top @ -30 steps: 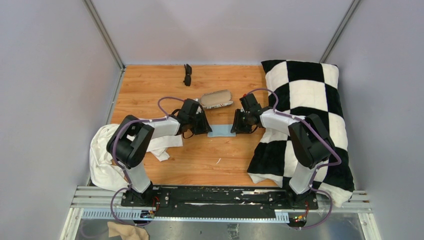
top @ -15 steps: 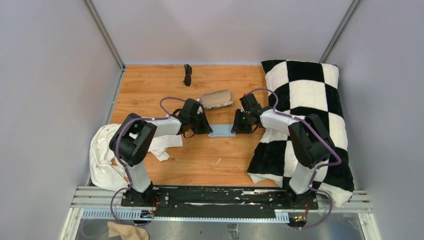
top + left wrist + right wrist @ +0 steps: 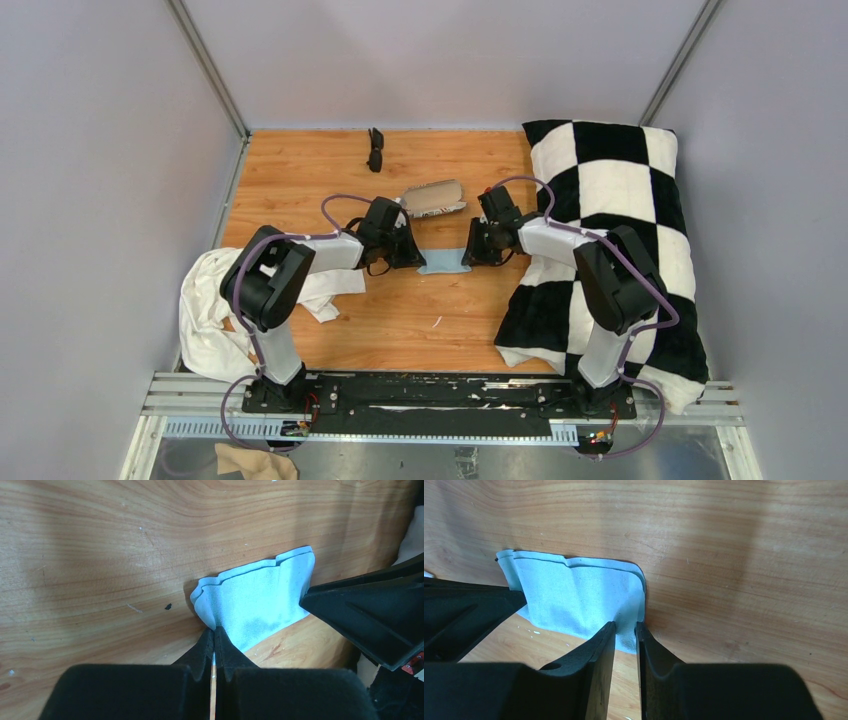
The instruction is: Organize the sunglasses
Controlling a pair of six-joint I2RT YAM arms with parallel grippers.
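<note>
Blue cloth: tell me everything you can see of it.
The cloth is light blue, soft and matte, folded so that layered, wavy edges show. It lies mostly flat on the wooden table, between the two grippers and nearer the arms than the case, apart from it. The left gripper is shut on one edge, puckering it upward. The right gripper straddles the opposite edge with its jaws narrowly apart, and no firm grip shows.

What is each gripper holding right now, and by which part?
The left gripper is shut on the light-blue cloth, pinching its left edge. The right gripper straddles the cloth's right corner with jaws apart, gripping nothing yet.
</note>
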